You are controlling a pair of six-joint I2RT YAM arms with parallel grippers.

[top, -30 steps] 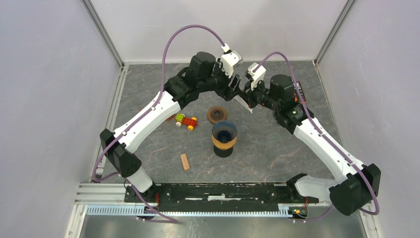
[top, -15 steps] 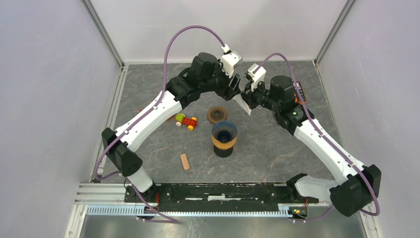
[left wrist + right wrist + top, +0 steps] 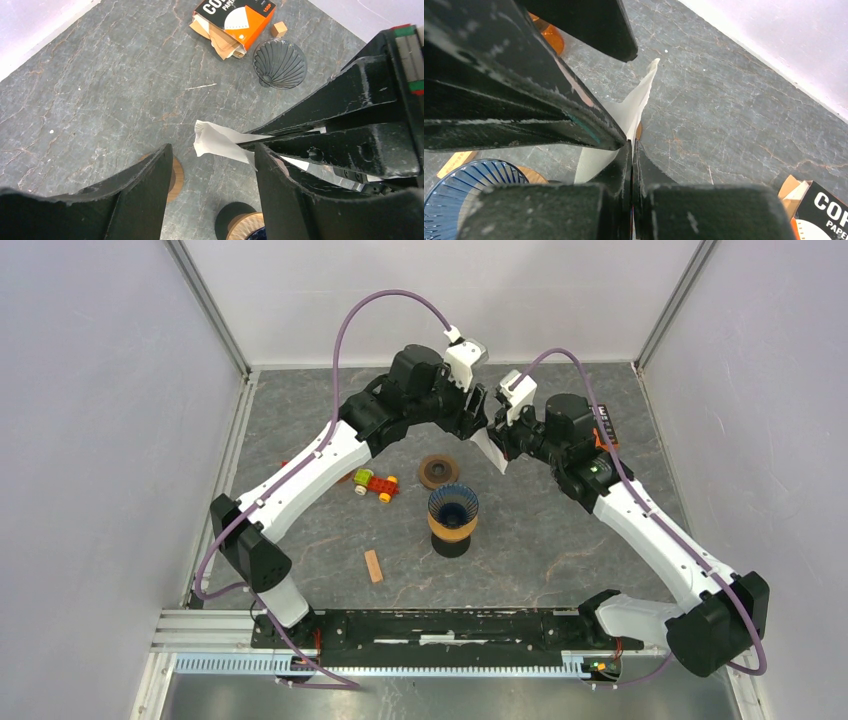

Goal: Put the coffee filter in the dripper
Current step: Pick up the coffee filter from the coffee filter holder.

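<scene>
Spread left hand set astride free tip of coffee filter, contact not discernible. Other end pinched flat in right hand; long axis directed at left hand. Below and base-ward of both hands, dripper stood on desk.

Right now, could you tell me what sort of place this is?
Probably a robot test cell: plain panel walls box in a stone-patterned table, two arms bolted to a rail, coffee dripper as prop.

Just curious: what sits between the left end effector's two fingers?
The tip of the filter, held by the right end effector; see the left wrist view.
</scene>
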